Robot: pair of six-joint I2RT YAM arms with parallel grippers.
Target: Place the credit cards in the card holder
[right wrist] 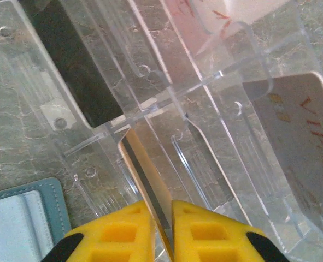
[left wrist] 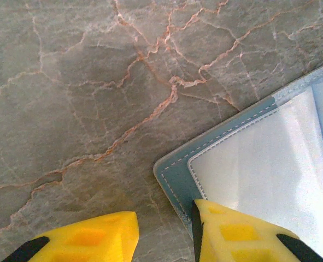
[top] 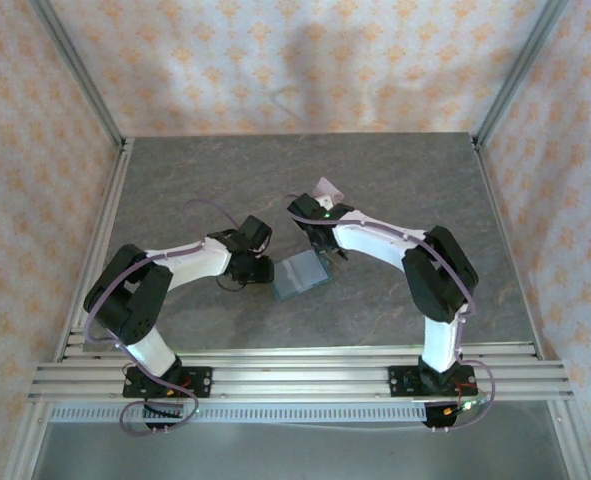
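The teal card holder (top: pixel 300 273) lies open on the table between the two arms, its pale inner sleeves facing up. My left gripper (left wrist: pixel 166 236) is open at the holder's corner (left wrist: pixel 175 172); its right finger (left wrist: pixel 243 234) lies over the stitched edge and the left finger sits over bare table. My right gripper (right wrist: pixel 161 210) is closing on a credit card (right wrist: pixel 147 169) seen edge-on, with a dark stripe, over the clear rack. A pale pink-lilac card (right wrist: pixel 300 123) with red lettering lies at the right, and another pale card (right wrist: pixel 227 11) sits at the top. The holder's corner (right wrist: pixel 19 218) lies at lower left.
A transparent slotted plastic rack (right wrist: pixel 166 82) stands on the marble-patterned table (top: pixel 175 190) just behind the holder, under my right gripper (top: pixel 327 246). A dark flat piece (right wrist: pixel 68 60) sits in one of its slots. Metal posts and patterned walls frame the table.
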